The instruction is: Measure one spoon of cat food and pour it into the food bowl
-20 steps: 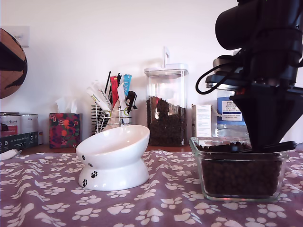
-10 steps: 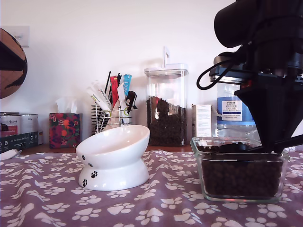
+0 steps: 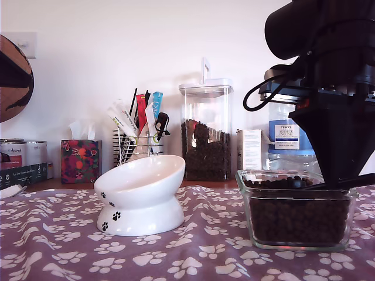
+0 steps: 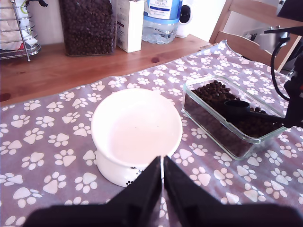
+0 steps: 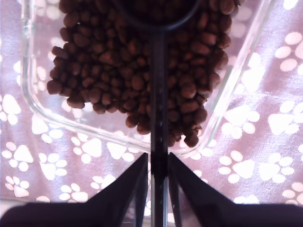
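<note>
The black spoon (image 5: pixel 158 94) is clamped by its handle in my second gripper (image 5: pixel 158 158), which is shut on it. Its cup (image 4: pixel 236 108) rests on the cat food (image 4: pixel 213 92), which fills a square glass dish (image 4: pixel 222 142). In the exterior view the spoon (image 3: pixel 300 182) lies level at the dish rim, under the second gripper (image 3: pixel 337 178) at that view's right. The white food bowl (image 3: pixel 140 199) stands empty at the exterior view's left of the dish. My first gripper (image 4: pixel 162 165) is shut on nothing, just in front of the bowl (image 4: pixel 109 161).
Behind the bowl stand a clear jar of kibble (image 3: pixel 205 129), a wire rack of pens and tubes (image 3: pixel 137 137), a tissue box (image 3: pixel 81 161), a small carton (image 3: pixel 251 149) and a water bottle (image 3: pixel 287 137). A wooden chair (image 4: pixel 246 28) sits beyond the paw-print cloth.
My second gripper has shifted slightly toward the exterior view's right. The spoon tipped handle-up, then levelled again at the kibble surface. The bowl has not moved.
</note>
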Motion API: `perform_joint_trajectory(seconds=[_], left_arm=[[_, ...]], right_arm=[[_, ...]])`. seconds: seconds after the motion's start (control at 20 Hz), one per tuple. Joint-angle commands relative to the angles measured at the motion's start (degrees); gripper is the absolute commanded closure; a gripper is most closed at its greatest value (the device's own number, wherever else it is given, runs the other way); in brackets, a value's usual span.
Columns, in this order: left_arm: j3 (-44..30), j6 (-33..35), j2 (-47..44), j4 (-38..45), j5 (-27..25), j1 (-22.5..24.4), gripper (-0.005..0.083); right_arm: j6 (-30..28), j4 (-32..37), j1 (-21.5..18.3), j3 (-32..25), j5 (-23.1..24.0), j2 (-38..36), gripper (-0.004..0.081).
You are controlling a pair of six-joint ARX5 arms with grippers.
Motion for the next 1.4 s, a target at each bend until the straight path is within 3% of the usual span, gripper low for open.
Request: perform_joint_trajectory(seconds=[0.0,0.45,0.55,0.65,0.8,1.1,1.35], left_arm=[[-0.13,0.00,0.13,0.31,0.22,-0.13,0.0794],[-0.13,0.00,0.13,0.28,0.46,-0.13,0.0794],[-0.13,0.02,0.13,0.31,0.44,-0.13,0.0794],[-0.13,0.02,0.15,0.31,0.39,-0.13,0.0794],[-0.13,0.02,0.24,0.28,0.37,-0.13,0.0794],[-0.13,0.04,0.26,0.46,-0.50,-0.13,0.0794],[-0.13,0.04,0.26,0.44,-0.50,-0.13,0.0794]], right_arm=[[0.09,0.07,0.26,0.09,-0.15,0.68,0.0656],[-0.66,-3.50,0.26,6.25,0.57,0.50,0.0590],[-0.96,-3.30,0.44,6.38,2.58,-0.61,0.0591],[-1.57,-1.99,1.42,6.38,7.87,-2.75,0.0594],[-2.82,3.76,3.67,6.36,14.84,-8.35,0.0597],[-3.98,13.90,5.53,5.29,22.73,-19.45,0.0634],[-6.36,28.92,5.73,-6.60,24.44,-30.36,0.0634]])
